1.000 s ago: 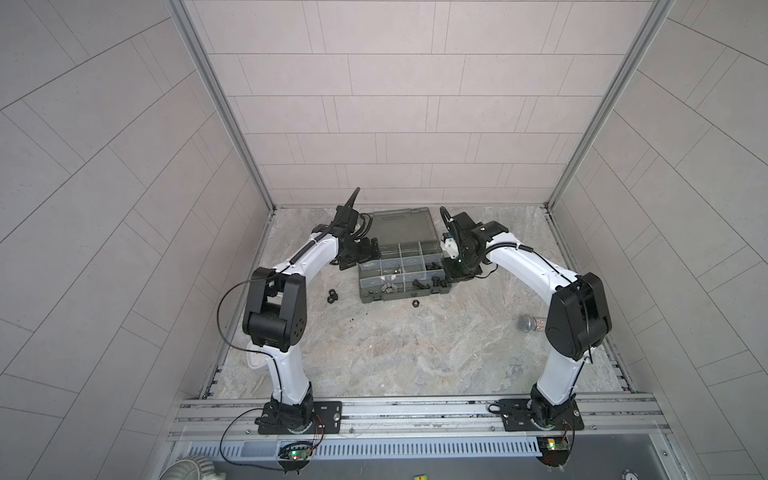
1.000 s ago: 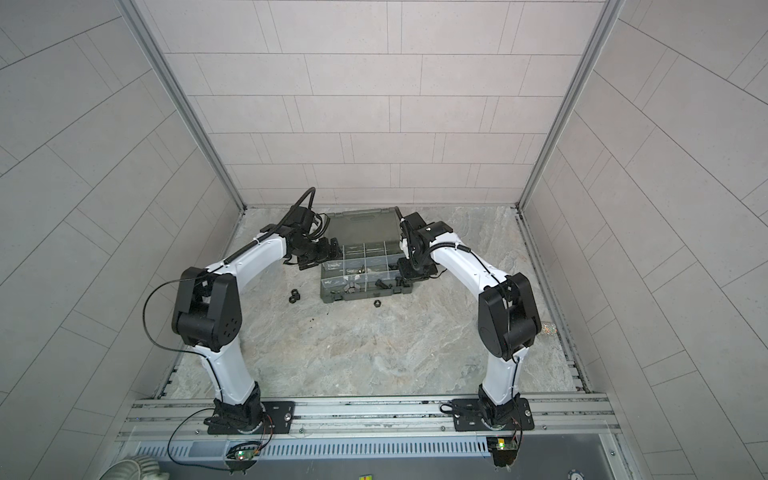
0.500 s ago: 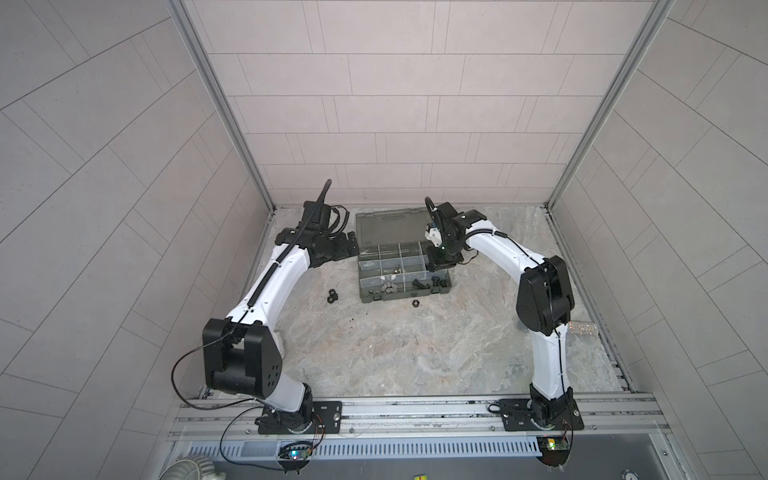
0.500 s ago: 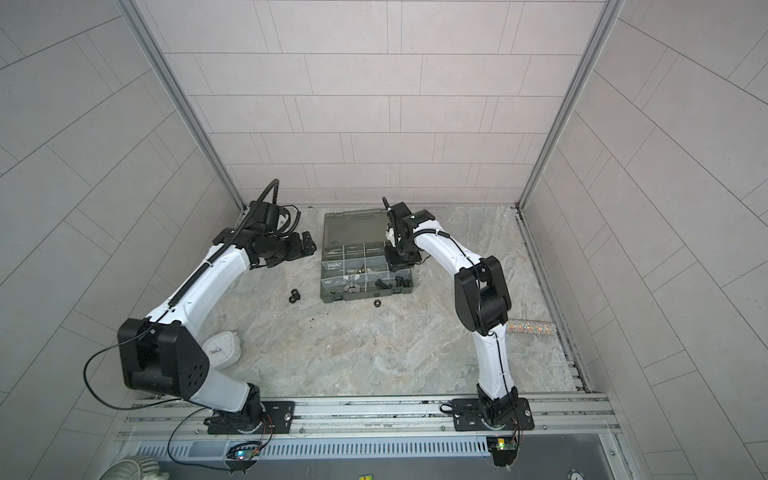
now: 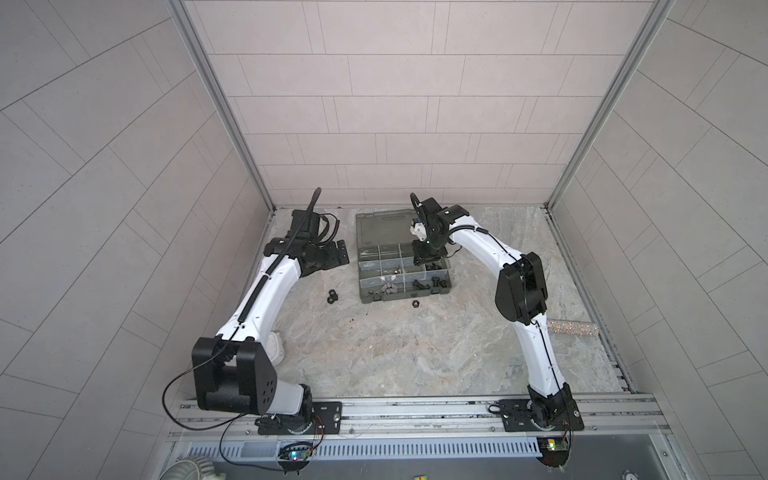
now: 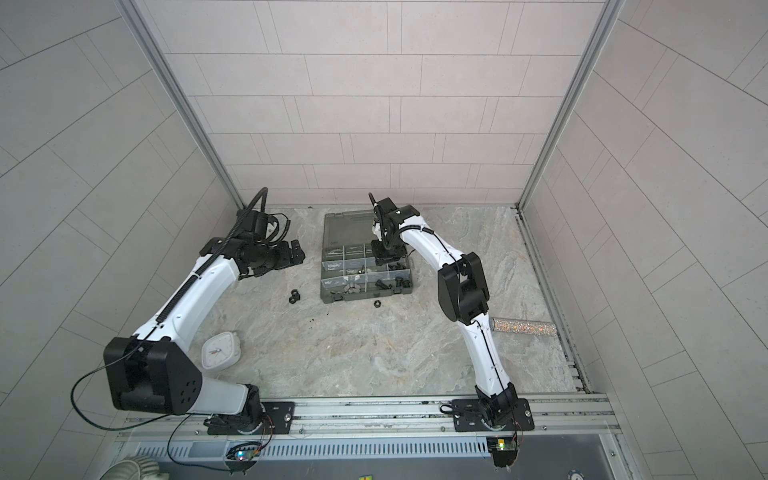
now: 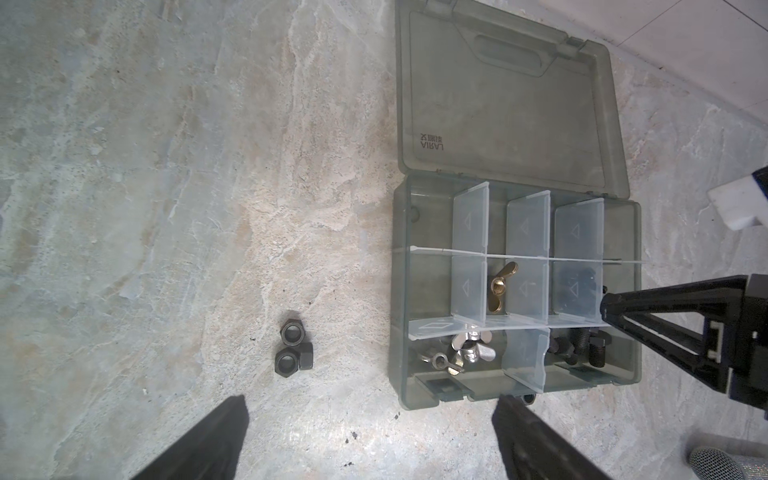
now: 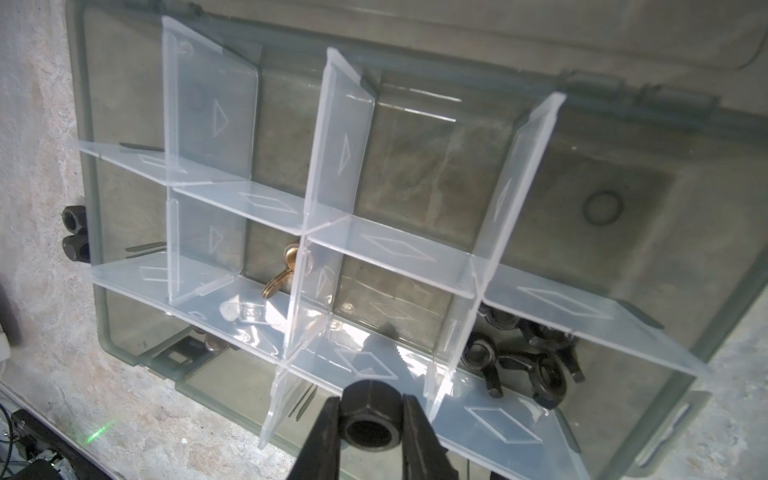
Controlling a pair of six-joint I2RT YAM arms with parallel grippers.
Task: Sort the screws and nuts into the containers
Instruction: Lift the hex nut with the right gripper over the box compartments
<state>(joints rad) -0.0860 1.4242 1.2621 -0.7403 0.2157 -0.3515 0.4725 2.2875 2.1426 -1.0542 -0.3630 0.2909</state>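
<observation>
Case (image 7: pixel 399 291): brass wing nut (image 7: pixel 498 286) mid cell; silvery wing nuts (image 7: pixel 465 349), bolts (image 7: pixel 582 347) front row. Right tool (image 8: pixel 370 419) clamps hex nut (image 8: pixel 370 399), bore facing wrist view. Left tool (image 7: pixel 370 401) apart.

Def a robotics lab cell imo: two white-and-black robot arms (image 5: pixel 262 299) bolted to a silver aluminium rail (image 5: pixel 415 411), pale tiled panel walls (image 5: pixel 395 124), bare marble-look surface (image 5: pixel 395 353).

Both top views high overhead — wrist views close on one common case (image 7: pixel 498 104), right seemingly oblique.
</observation>
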